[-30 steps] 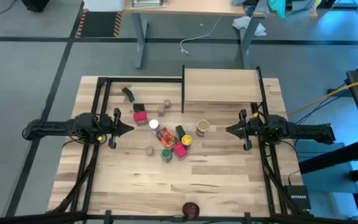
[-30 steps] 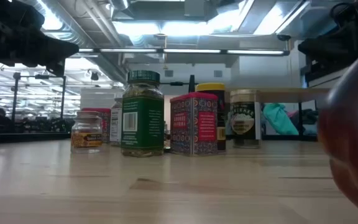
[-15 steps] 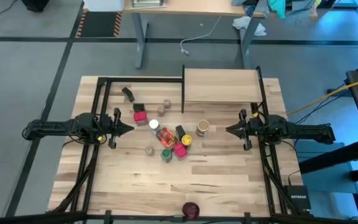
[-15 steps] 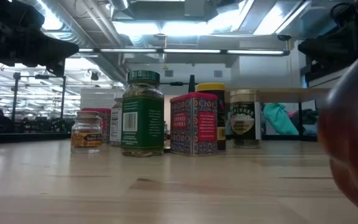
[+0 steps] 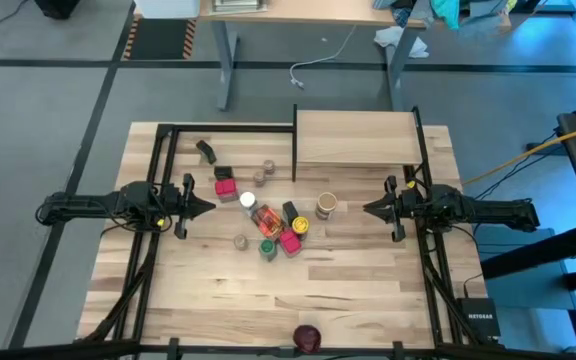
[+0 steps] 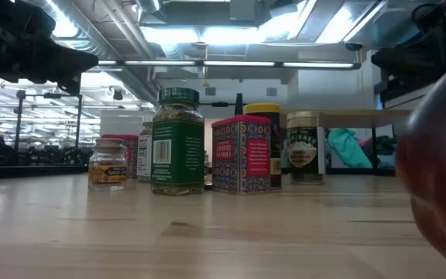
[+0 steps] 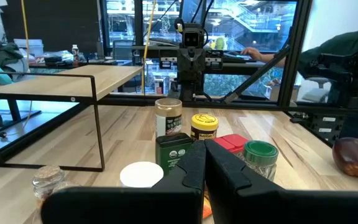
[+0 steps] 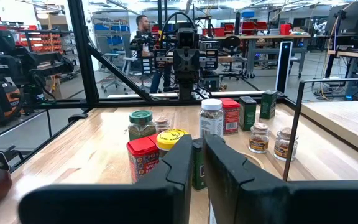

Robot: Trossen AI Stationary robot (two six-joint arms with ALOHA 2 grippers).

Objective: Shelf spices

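The spices stand and lie in a loose cluster [image 5: 268, 215] at the table's middle: a pink-red box [image 5: 225, 187], a white-capped bottle [image 5: 248, 201], a green-lidded jar [image 6: 177, 139], a tan-lidded jar [image 5: 327, 204] and a dark jar on its side [image 5: 206, 151]. The shelf [image 5: 358, 137], a light-wood board on thin black posts, stands at the table's far right. My left gripper [image 5: 208, 206] hangs level at the cluster's left, shut and empty. My right gripper [image 5: 368, 209] hangs level at its right, slightly open and empty. They point at each other.
A dark red round thing [image 5: 307, 337] lies at the table's near edge and fills the low view's right side [image 6: 440, 178]. A black frame bar [image 5: 233, 127] runs along the far left edge. A person [image 7: 347, 43] sits beyond the table. Bare wood lies near the cluster.
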